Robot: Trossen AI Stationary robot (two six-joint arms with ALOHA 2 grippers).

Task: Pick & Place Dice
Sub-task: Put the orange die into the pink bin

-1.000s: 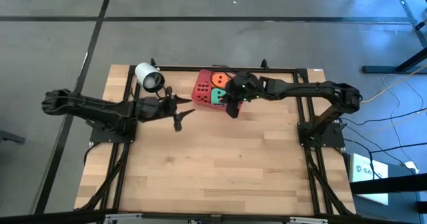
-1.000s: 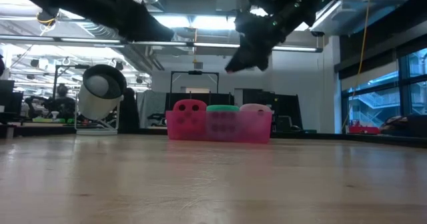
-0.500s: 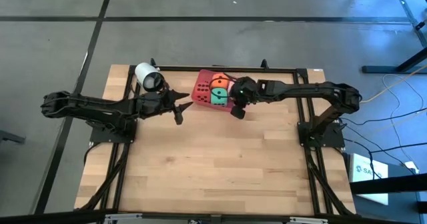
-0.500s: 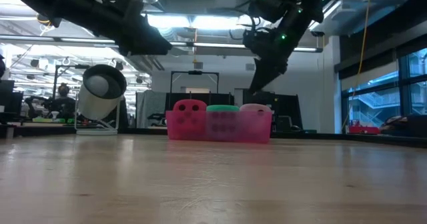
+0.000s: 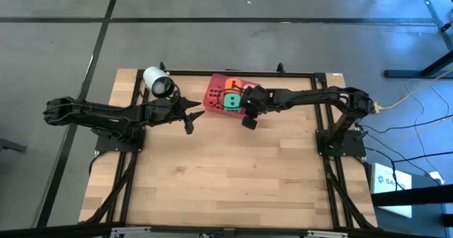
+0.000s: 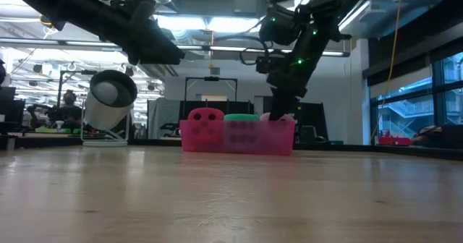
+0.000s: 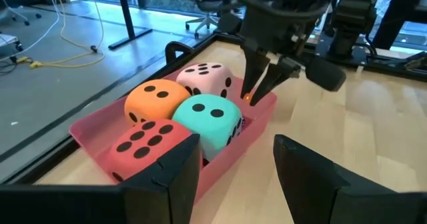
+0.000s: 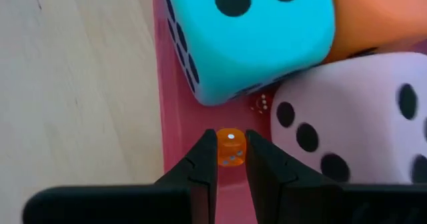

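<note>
Four big soft dice sit packed together in two rows inside the pink tray [image 7: 263,114] at the far edge of the desk. The red die [image 7: 150,143] shows six dark pips on top. Beside it, the green die [image 7: 212,117], more a teal, shows two pips on top. Behind those two sit the orange die [image 7: 157,98] and the light pink die [image 7: 207,77], the pink one with five pips up. All four rest flat and touch their neighbours. My right claw [image 8: 231,159] pinches a tiny orange die [image 8: 231,147] well above the tray floor, over the gap between the green and pink dice.
</note>
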